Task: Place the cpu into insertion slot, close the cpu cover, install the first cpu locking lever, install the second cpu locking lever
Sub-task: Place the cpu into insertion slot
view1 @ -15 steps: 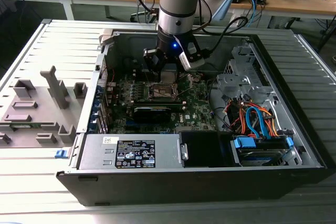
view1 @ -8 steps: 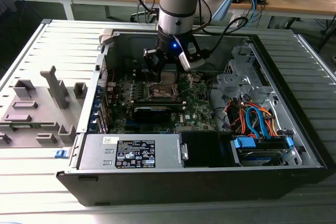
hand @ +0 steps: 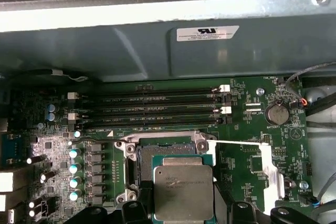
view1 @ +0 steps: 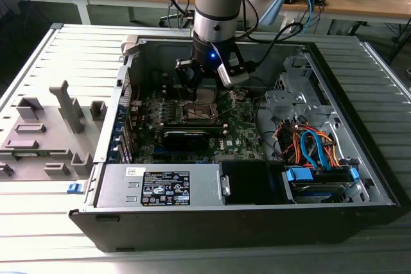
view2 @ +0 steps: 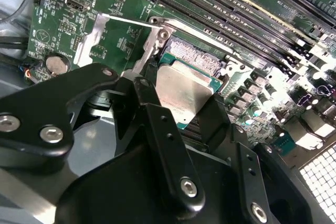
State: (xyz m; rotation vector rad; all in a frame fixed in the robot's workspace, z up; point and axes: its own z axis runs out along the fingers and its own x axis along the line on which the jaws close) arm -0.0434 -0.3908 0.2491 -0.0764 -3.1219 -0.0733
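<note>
Clenched on the cpu [view2: 185,88] from two opposite sides, with the black fingers [view2: 149,103] of the gripper [view2: 180,107]. Held silvery top up over the insertion slot [hand: 167,152], leaving part of the socket's contact field bare past one chip edge; seated or not, cannot tell. Swung open beside the socket: the cpu cover [hand: 269,169], over the green circuit board [hand: 247,161]. On the chip lid, small dark print, too fine to make out. On the grey case wall [hand: 131,51], a white sticker [hand: 207,33]. In the exterior view, reaching down on the arm [view1: 218,4] into the open computer case [view1: 225,229]; on the power supply [view1: 122,187], a black-and-white label [view1: 166,190].
</note>
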